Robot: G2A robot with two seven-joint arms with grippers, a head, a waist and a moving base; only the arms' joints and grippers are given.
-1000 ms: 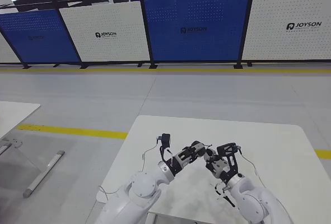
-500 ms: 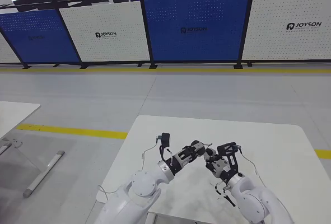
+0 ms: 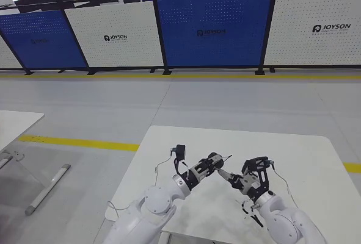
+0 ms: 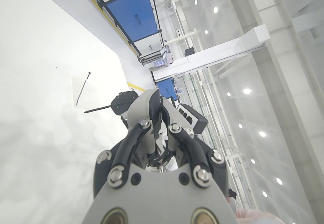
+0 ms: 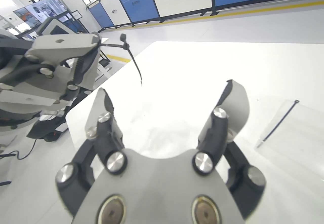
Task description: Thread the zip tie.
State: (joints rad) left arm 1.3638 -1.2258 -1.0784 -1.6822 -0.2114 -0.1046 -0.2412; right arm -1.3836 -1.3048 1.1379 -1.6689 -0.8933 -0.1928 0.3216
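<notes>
You are working over a white table (image 5: 202, 70). Your left gripper (image 5: 95, 45) is hanging above its near part, pinching a black zip tie (image 5: 134, 62) whose head is standing up and whose strap is drooping tableward. Your right gripper (image 5: 169, 100) is hovering near it, fingers spread. A clear sheet (image 5: 298, 128) is lying farther off, carrying a second tie (image 5: 279, 119).

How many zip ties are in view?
2. One zip tie is pinched in the left gripper; the other zip tie lies on a clear sheet on the table. More may be hidden.
</notes>
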